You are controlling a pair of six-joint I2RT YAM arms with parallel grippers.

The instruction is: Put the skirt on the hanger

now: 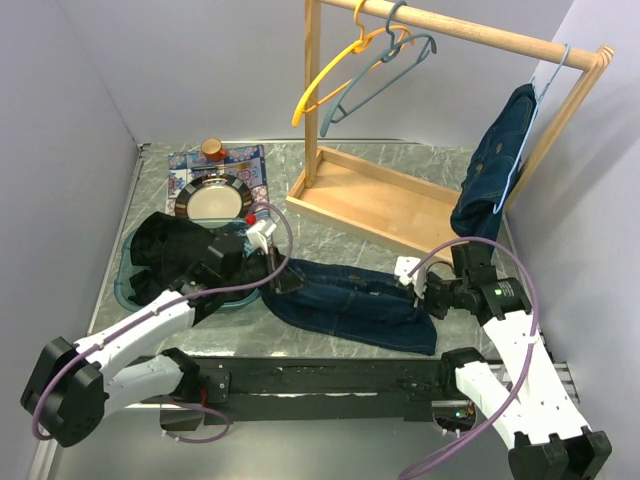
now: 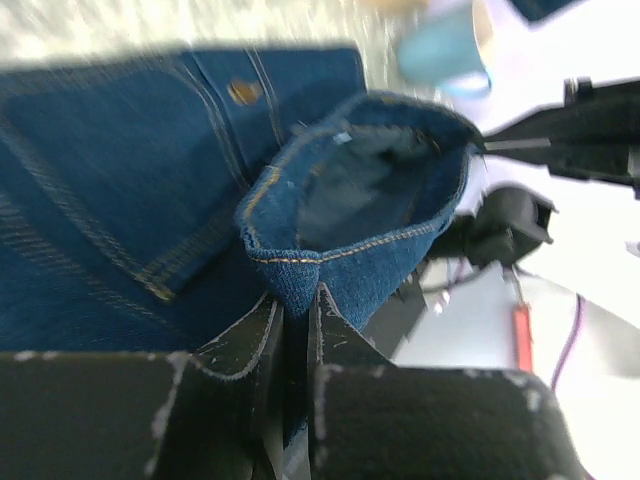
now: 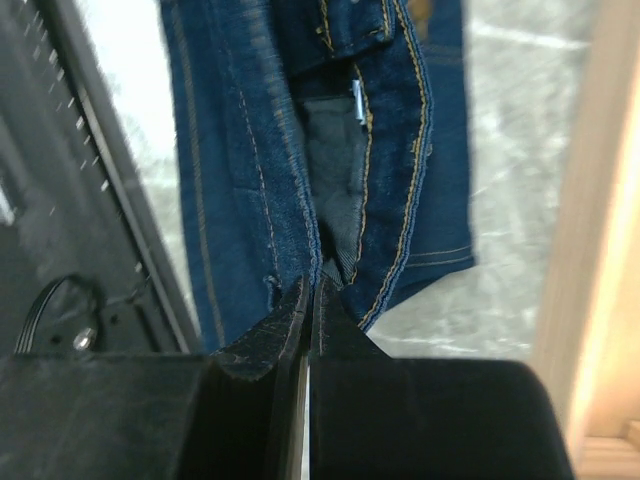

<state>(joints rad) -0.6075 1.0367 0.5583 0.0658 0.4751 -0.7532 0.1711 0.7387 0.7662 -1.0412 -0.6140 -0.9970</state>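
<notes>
Marble table (image 1: 335, 238), before wooden rack (image 1: 370, 200): denim skirt (image 1: 350, 300), one end clenched by left gripper (image 2: 295, 300), other by right gripper (image 3: 308, 292); best raised level, taut, toward rack's empty hangers (image 1: 395, 40)

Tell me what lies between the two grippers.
The dark blue denim skirt spans it, pinched by the left gripper and right gripper; the top view shows this.

Rack base (image 1: 385, 200) blocks far R; placemat and tub left of it.

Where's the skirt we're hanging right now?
Top view: the denim skirt lies on the table in front of the wooden rack, its left end pinched by the left gripper, its right end by the right gripper.
</notes>
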